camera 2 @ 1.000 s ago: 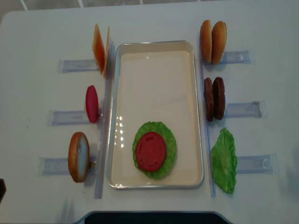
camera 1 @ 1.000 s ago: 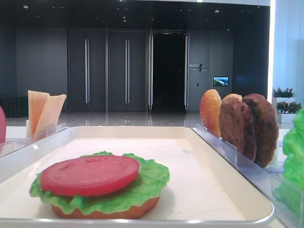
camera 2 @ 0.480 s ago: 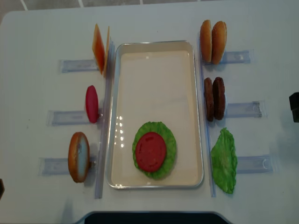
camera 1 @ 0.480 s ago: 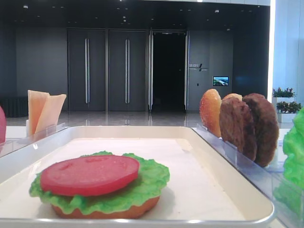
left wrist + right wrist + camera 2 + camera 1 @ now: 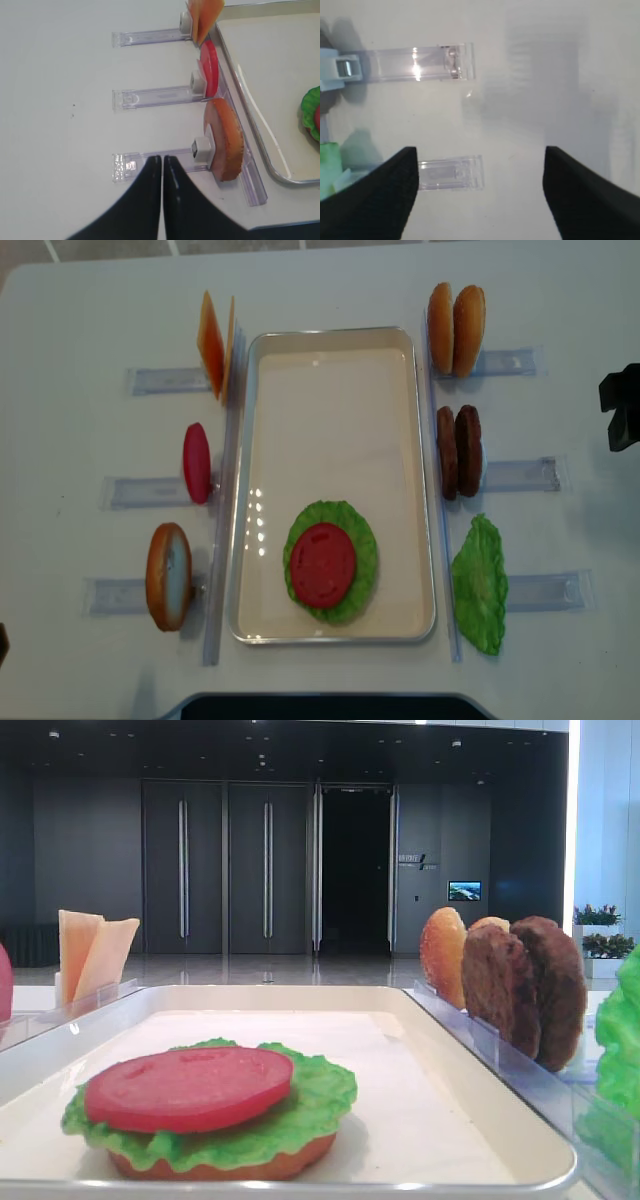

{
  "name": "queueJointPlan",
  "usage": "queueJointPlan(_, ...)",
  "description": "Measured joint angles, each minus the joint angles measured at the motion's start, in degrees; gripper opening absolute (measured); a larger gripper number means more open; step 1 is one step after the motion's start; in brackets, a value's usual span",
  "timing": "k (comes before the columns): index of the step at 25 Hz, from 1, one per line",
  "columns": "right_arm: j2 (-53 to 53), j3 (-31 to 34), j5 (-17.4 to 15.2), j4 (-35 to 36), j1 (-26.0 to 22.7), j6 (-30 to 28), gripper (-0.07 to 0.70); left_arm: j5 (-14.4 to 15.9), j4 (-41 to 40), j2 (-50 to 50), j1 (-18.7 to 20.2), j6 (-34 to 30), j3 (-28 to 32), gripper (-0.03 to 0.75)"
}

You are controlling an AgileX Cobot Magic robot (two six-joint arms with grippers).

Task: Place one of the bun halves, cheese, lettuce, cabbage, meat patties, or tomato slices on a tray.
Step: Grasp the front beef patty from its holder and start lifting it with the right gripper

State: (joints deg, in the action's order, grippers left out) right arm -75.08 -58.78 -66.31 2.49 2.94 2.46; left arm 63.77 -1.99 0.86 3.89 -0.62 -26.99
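1. Where the white table (image 5: pixel 80 310) begins on the left, three clear plastic racks (image 5: pixel 150 490) are seen beside the tray (image 5: pixel 330 336): the cheese (image 5: pixel 215 343) is stood on edge at the far one, a tomato slice (image 5: pixel 196 462) at the middle one, and a bun half (image 5: pixel 168 575) at the near one.
2. The left gripper (image 5: pixel 162 172) is shown in its wrist view with both fingers pressed together and nothing between them, its tips high above the table, out to the left of the near rack.
3. On the tray, towards its near end, a stack is laid flat: an orange bun base (image 5: pixel 225 1165) at the bottom, a lettuce (image 5: pixel 345 530) leaf on it, and a second tomato slice (image 5: pixel 323 564) on top.
4. Right of the tray, two bun halves (image 5: pixel 455 328) are stood at the far rack, the meat patties (image 5: pixel 458 451) at the middle rack, and another lettuce leaf (image 5: pixel 480 585) at the near one.
5. The right gripper (image 5: pixel 480 165) is seen with its fingers spread wide and empty, above the bare table and a rack end; in the overhead view it appears only as a dark shape at the right edge.
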Motion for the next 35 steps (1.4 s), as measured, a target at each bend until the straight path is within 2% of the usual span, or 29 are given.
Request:
queueJointPlan(3, 0.0, 0.0, 0.86, 1.35, 1.93, 2.81, 0.524, 0.0, 0.0, 0.0, 0.0, 0.0, 0.0, 0.0)
queueJointPlan(8, 0.0, 0.0, 3.22, 1.79, 8.94, 9.42, 0.524, 0.0, 0.0, 0.0, 0.0, 0.0, 0.0, 0.0)
queueJointPlan(18, -0.31, 0.0, 11.59, 2.97, 23.37, 19.87, 0.524, 0.0, 0.0, 0.0, 0.0, 0.0, 0.0, 0.0)
queueJointPlan(27, -5.5, -2.9, 14.28, 4.95, 31.89, 22.01, 0.524, 0.0, 0.0, 0.0, 0.0, -0.27, 0.0, 0.0)
queueJointPlan(35, -11.45, -4.09, 16.21, 6.0, 32.69, 21.64, 0.524, 0.0, 0.0, 0.0, 0.0, -0.43, 0.0, 0.0)
